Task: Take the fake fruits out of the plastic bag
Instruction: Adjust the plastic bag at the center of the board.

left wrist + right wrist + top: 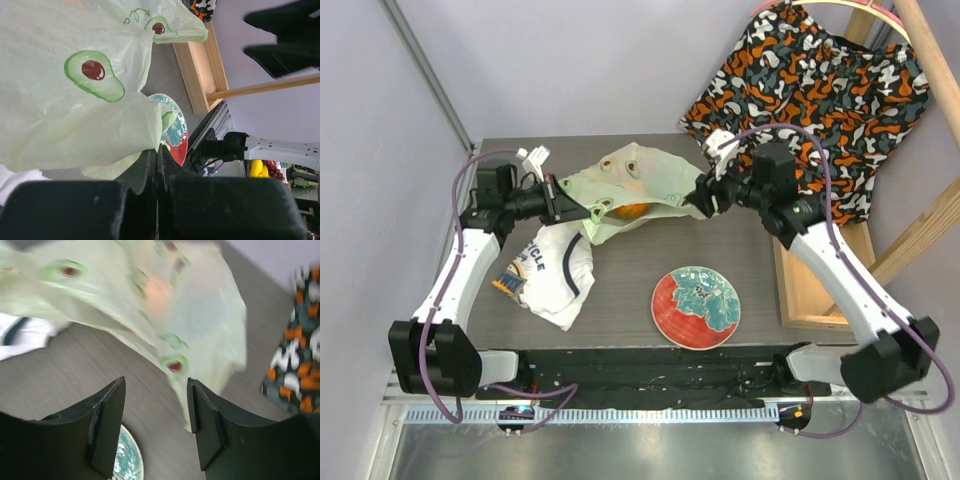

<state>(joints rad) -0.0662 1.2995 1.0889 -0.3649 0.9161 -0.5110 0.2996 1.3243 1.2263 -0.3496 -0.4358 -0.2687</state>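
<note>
The left gripper (568,211) is clamping a fold of the bag (635,180), fingers pressed tight together with plastic pinched between them. It looks like it's acting as an anchor, holding that end up off the table (620,322) so the bag is hanging stretched out in front of it.

The right gripper (703,197) is sitting at the opposite end with its fingers apart and nothing between them. In its own wrist view the bag's lower corner is just ahead of one finger, maybe brushing it, but that view is blurry so it's hard to call. Probably it's lining up to grab that end, so the two can open or tip the bag.

The fruit (634,211) is inside the bag, between the two grippers. Only an orange blob is showing through the plastic, so how many pieces are in there is anyone's guess. None are out on the table.

Surface is dark grey wood grain. A white T-shirt (556,266) is lying below the left gripper, and a red and teal plate (697,307) is sitting nearer the right one. Beyond the right gripper an orange, black and white patterned cloth (820,90) is hanging on a hanger, with a wooden frame (807,290) under it. Walls are plain pale lilac.
</note>
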